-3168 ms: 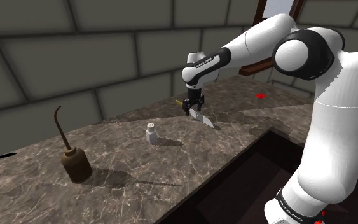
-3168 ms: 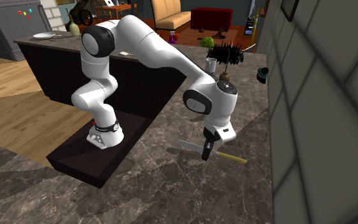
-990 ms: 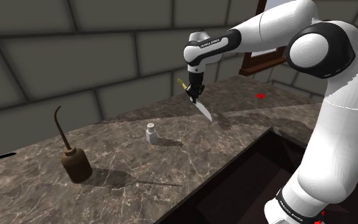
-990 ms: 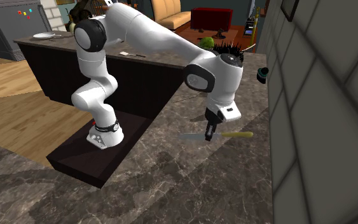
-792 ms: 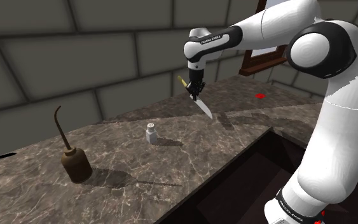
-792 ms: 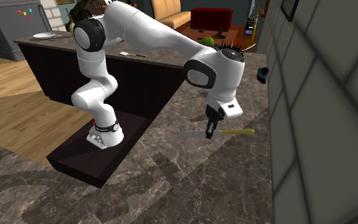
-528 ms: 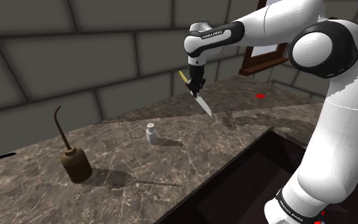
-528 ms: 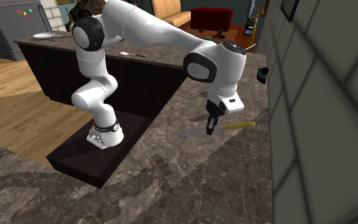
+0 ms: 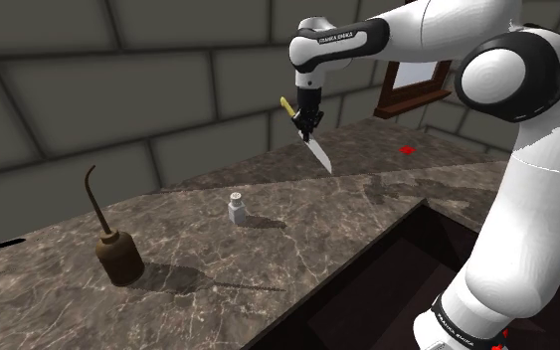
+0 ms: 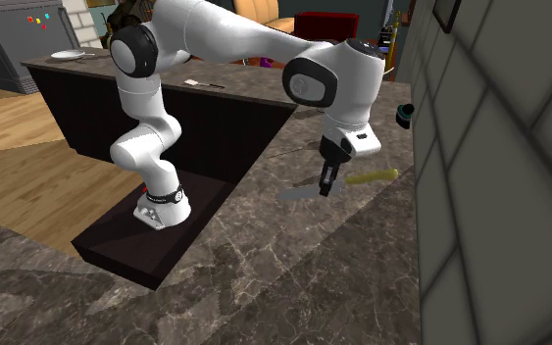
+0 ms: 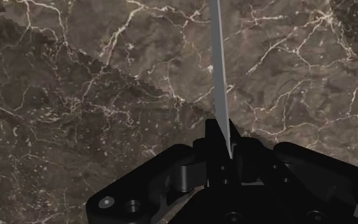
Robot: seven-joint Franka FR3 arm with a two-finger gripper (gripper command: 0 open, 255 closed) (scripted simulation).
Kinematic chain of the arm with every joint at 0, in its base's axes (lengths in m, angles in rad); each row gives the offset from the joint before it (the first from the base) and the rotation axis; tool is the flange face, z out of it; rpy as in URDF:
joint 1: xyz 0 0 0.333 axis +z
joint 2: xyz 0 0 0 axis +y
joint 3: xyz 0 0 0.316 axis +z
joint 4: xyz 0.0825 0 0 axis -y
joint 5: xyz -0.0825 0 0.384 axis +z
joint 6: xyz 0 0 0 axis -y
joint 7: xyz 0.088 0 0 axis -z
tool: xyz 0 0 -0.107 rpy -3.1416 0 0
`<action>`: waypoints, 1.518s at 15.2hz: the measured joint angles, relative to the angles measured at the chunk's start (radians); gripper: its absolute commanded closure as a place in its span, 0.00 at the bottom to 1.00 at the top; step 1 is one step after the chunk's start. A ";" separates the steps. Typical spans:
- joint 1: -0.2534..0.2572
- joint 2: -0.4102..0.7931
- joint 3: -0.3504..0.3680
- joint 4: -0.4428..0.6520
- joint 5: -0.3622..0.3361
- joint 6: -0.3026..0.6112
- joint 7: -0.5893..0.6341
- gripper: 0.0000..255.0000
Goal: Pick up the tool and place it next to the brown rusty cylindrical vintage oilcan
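Observation:
The tool is a knife-like thing with a grey blade (image 9: 319, 155) and a yellow handle (image 10: 374, 177). My gripper (image 9: 307, 121) is shut on it near where blade and handle meet, and holds it well above the marble counter (image 9: 297, 214); the blade slants down. In the second exterior view the gripper (image 10: 326, 184) clasps the tool roughly level. In the wrist view the blade (image 11: 219, 76) runs out from between the shut fingers (image 11: 222, 149), edge on. The brown oilcan (image 9: 118, 257) with its long curved spout stands far off on the shoulder view's left.
A small white shaker (image 9: 236, 207) stands on the counter between the oilcan and the gripper. A stone-block wall (image 9: 118, 89) backs the counter. A dark recess (image 9: 367, 288) drops off at the counter's front edge beside the stand. A red mark (image 9: 407, 150) lies near the wall.
The arm has lifted the tool higher above the counter over the last second. The grip on it has stayed the same.

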 measured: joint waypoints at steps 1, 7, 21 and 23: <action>0.000 0.001 0.000 0.015 0.000 -0.013 0.000 1.00; -0.002 0.004 -0.001 0.100 0.000 -0.097 0.000 1.00; -0.006 0.052 -0.002 0.358 0.003 -0.305 0.003 1.00; -0.007 0.063 -0.003 0.402 0.004 -0.338 0.001 1.00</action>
